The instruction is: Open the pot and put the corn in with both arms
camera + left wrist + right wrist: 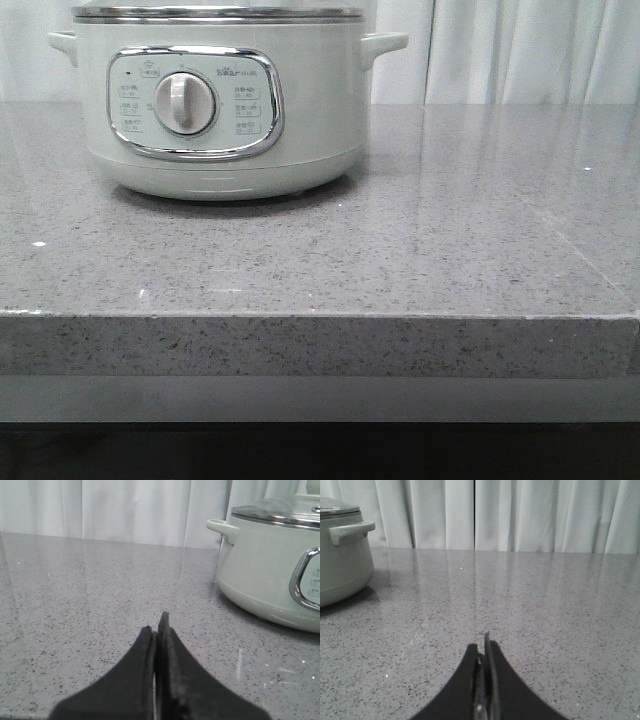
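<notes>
A grey speckled stone table [420, 240] fills the scene from its thick near edge to the far side, where pale pleated curtains [520, 50] hang as a backdrop. On the far left part of the table stands the pot [220, 110], a large round pale grey-green cooker whose top runs out of the front view; its lid [218, 13] is on, showing as a steel rim along the upper edge, and in the left wrist view the same lid looks like fogged glass in a steel ring. Two small handles jut from its sides, one on the left [63, 43] and one on the right [385, 45]. On its near face sits a chrome-framed control panel [195, 103] with a round dial [185, 103] at the centre; above the dial a small logo reads "bear" followed by tiny characters too small to make out, and the boxed labels on each side of the dial are likewise unreadable. The corn does not show in any of the three views. The left gripper [156, 622] hangs low over bare table to the left of the pot, its dark fingers pressed together with nothing between them. The right gripper [484, 647] hangs over the open table right of the pot, its fingers also pressed together on nothing.
</notes>
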You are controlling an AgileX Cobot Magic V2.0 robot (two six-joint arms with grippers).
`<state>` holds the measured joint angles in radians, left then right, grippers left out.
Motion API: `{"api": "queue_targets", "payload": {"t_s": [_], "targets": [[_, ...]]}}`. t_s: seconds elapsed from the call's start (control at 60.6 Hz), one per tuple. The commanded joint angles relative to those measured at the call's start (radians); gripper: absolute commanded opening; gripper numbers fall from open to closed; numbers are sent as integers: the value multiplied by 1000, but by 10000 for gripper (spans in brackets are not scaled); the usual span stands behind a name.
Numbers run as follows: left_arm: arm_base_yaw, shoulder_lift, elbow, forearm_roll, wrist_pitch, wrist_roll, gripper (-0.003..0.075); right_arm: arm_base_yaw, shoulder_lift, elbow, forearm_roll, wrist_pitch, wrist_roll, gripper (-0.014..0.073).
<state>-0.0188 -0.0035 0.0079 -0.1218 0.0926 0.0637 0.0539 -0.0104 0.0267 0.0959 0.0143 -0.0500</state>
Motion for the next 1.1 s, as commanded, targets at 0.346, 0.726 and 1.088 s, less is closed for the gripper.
{"api": "queue_targets", "payload": {"t_s": [0.346, 0.726, 1.088], "targets": [[-1, -17, 2, -10, -76, -1, -20, -39, -25, 1, -22, -104, 45, -67], [-1, -17, 2, -10, -76, -1, -20, -39, -24, 1, -24, -104, 45, -67], [-1, -17, 2, -10, -76, -1, -20, -39, -24, 1, -24, -104, 45, -67]]}}
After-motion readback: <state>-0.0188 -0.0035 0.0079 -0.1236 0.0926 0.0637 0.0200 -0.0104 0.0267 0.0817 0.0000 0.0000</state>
